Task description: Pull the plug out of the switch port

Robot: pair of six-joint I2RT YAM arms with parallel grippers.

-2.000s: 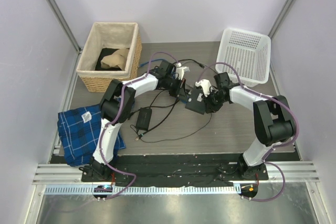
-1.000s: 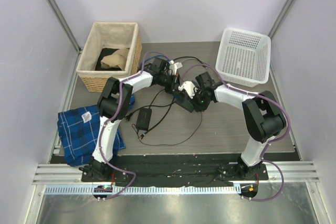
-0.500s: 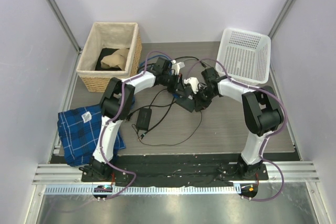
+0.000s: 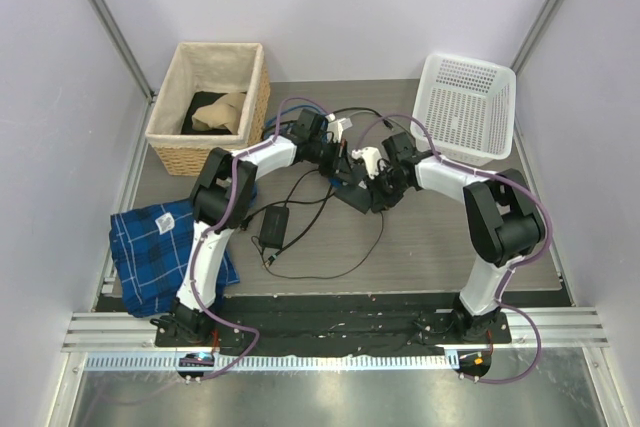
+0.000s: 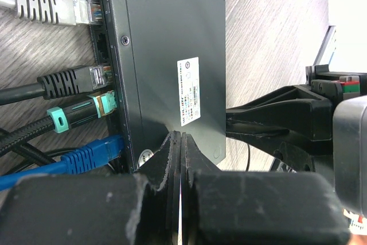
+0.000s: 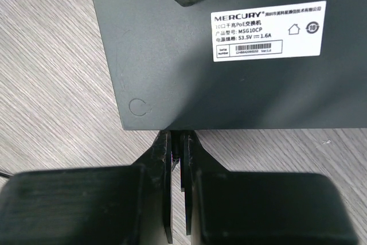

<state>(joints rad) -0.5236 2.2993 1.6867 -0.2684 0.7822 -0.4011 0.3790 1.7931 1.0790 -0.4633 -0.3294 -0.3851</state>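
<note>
The switch port [image 5: 166, 44] is a flat black box with a white label [image 6: 268, 30]; it lies mid-table in the top view [image 4: 362, 197]. Its socket row holds a grey plug [image 5: 54, 7], a black plug [image 5: 71, 81], a green-banded plug [image 5: 80, 113] and a blue plug [image 5: 86, 158]. My left gripper [image 5: 176, 137] is shut, its tips resting on top of the switch near the blue plug. My right gripper [image 6: 179, 137] is at the opposite edge, shut on a small black plug [image 6: 184, 142] with a thin cable.
A black power-adapter brick [image 4: 272, 225] lies left of the switch with thin cable looped over the table. A wicker basket [image 4: 208, 107] stands at the back left, a white plastic basket [image 4: 465, 107] at the back right, and a blue plaid cloth [image 4: 160, 247] at the left.
Over two seconds the right arm swung in toward the left arm and the switch shifted slightly left. Both grippers have barely moved in the last half second.
</note>
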